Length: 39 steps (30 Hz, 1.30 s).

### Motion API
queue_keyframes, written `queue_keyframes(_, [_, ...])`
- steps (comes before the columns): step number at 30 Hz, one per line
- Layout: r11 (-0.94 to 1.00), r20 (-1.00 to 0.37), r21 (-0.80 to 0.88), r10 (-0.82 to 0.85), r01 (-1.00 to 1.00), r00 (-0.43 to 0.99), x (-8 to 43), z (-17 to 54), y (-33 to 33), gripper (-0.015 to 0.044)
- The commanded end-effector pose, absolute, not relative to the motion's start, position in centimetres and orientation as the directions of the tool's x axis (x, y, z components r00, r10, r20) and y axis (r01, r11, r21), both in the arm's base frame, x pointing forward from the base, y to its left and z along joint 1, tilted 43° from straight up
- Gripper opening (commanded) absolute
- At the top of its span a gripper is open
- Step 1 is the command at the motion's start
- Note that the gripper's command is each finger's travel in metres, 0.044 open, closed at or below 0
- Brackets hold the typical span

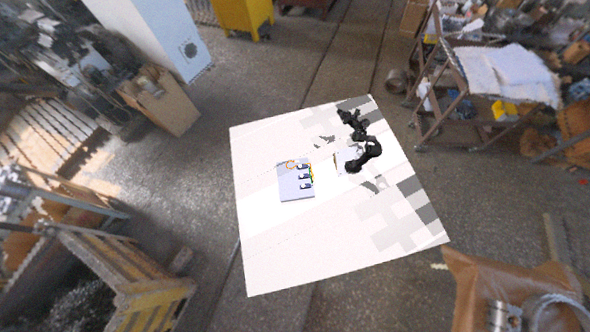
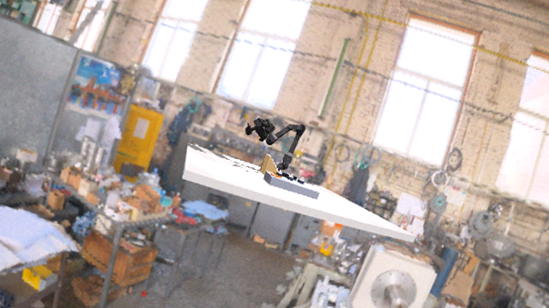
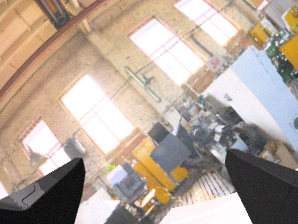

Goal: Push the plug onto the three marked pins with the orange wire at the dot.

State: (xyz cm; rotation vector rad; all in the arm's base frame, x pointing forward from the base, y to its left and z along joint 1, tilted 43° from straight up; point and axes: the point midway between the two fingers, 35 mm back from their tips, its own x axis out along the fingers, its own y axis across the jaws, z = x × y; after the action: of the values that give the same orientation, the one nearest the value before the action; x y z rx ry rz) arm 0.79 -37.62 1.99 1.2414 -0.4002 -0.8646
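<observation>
The grey-lilac holder lies flat on the white table. Three small dark blue parts with pale tops sit along its arm-side half; which is the lead's servo motor I cannot tell. An orange wire loop lies at one corner of the holder, and thin green and yellow-orange lines run along its arm-side edge. The plug, pins, coloured band and dot are too small to make out. My gripper is open and empty, raised above the table and off to one side of the holder. Its fingers stand wide apart in the wrist view.
The white table carries the black arm. An upright tan panel stands between the holder and the arm's base. The wrist view looks across the workshop, with neither holder nor plug visible.
</observation>
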Motion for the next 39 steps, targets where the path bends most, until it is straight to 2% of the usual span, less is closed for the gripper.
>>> queue_keyframes(1, [0.072,-0.18,0.933,-0.754,0.352,0.632,0.9,2.0,-37.6,0.0374])
queue_keyframes(11, [0.152,-0.179,0.902,-0.718,0.404,0.672,4.3,3.8,-38.3,0.0115])
queue_keyframes(25, [0.384,-0.171,0.793,-0.605,0.473,0.778,15.2,9.3,-37.4,0.0115])
queue_keyframes(39, [0.655,-0.141,0.604,-0.472,0.453,0.87,26.1,15.7,-31.3,0.0115])
